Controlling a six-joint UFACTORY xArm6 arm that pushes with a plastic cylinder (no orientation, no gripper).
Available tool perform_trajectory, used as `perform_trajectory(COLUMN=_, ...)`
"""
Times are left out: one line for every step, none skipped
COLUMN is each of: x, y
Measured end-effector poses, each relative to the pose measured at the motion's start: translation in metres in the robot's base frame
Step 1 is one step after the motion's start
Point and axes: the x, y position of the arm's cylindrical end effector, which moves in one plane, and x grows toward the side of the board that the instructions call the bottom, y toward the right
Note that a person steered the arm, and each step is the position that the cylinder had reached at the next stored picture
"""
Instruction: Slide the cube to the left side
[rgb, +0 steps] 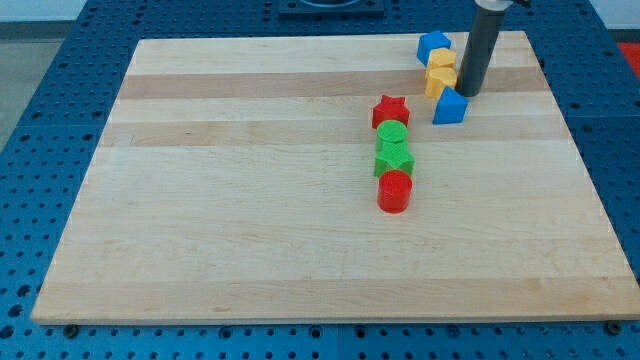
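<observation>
My tip (467, 93) is at the view's upper right, just right of the yellow blocks and just above the blue triangular block (449, 106). A blue block (433, 46) lies at the top, left of the rod. Below it sit two yellow blocks (440, 60) (439, 80), stacked in a column; the tip is close to the lower one. A red star (390, 110) lies further left. Below it run two green blocks (392, 135) (394, 159) and a red cylinder (395, 190).
The wooden board (250, 200) lies on a blue perforated table (40, 150). The board's right edge is near the rod. The blocks form two clusters in the upper right half.
</observation>
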Motion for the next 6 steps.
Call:
perform_trajectory(x=0.0, y=0.0)
perform_trajectory(x=-0.009, y=0.01)
perform_trajectory(x=-0.027, y=0.027)
perform_trajectory(x=-0.061, y=0.03)
perform_trajectory(x=-0.071, y=0.031)
perform_trajectory(x=-0.071, y=0.008)
